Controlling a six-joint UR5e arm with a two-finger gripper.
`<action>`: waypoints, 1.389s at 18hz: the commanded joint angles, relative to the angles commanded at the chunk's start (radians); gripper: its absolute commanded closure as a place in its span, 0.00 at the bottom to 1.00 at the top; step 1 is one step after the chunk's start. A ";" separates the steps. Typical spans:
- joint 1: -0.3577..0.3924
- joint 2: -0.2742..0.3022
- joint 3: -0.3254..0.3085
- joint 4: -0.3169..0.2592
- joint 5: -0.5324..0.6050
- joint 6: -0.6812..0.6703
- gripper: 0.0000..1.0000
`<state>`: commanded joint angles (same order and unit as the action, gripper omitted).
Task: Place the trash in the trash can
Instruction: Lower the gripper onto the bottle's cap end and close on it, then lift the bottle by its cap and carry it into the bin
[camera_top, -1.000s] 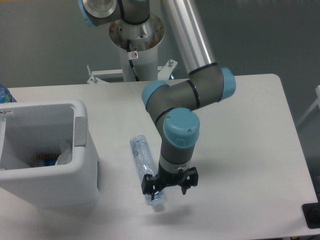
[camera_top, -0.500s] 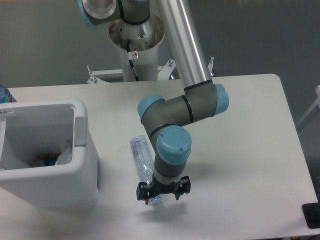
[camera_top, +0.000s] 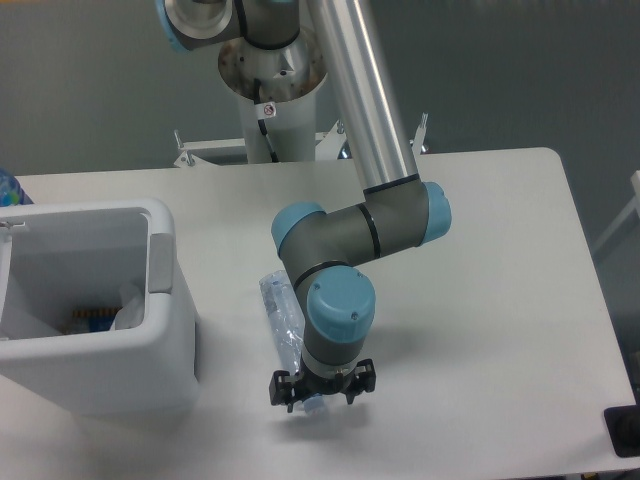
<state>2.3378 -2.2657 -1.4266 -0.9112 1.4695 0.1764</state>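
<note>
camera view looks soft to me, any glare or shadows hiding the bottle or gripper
Fixed camera view: slightly soft overall, lighting even and diffuse. Broad sheen runs down the metal arm tube. Only a faint shadow lies on the table under the gripper. The clear bottle shows dim, its near end hidden by the wrist.

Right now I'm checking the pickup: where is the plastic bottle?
The plastic bottle lies on the table, right of the trash can, its near end under the gripper.

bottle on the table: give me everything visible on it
The bottle is clear plastic with a bluish tint, long and flattened, lying on the white table right of the trash can. Its far end points toward the robot base; its near end is hidden beneath the gripper. Whether the fingers grip it cannot be told.
</note>
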 joint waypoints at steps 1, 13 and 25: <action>0.000 -0.002 0.002 0.000 0.003 0.000 0.07; -0.012 0.000 -0.003 0.000 0.014 -0.002 0.40; -0.012 0.003 0.002 0.000 0.025 -0.025 0.61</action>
<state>2.3255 -2.2626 -1.4251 -0.9112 1.4941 0.1519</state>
